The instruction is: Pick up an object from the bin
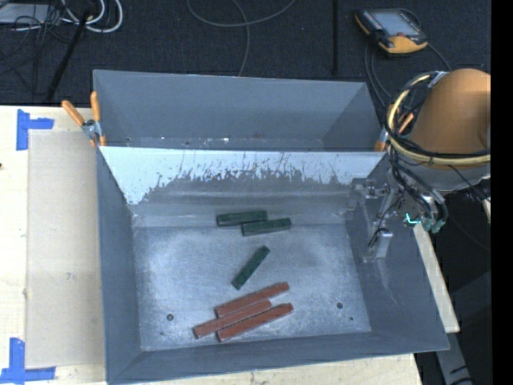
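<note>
Camera view, left to right: reddish-brown bars (pixel 243 310) lie bunched together near the front of the bin (pixel 120 295). A single dark green bar (pixel 250 267) lies just behind them, and a green pair (pixel 243 218) touches further back. The gripper (pixel 377 243) hangs well apart at the right wall with nothing seen in it; how far open it is cannot be told. Risks: scraping that wall, or catching two touching bars at once.

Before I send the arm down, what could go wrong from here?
1. The gripper hangs close to the bin's right wall, apart from every bar; a straight descent might hit the slope.
2. The red-brown bars lie pressed side by side, so a grasp may catch two or slip.
3. The two green bars at the back touch, which brings the same trouble.
</note>
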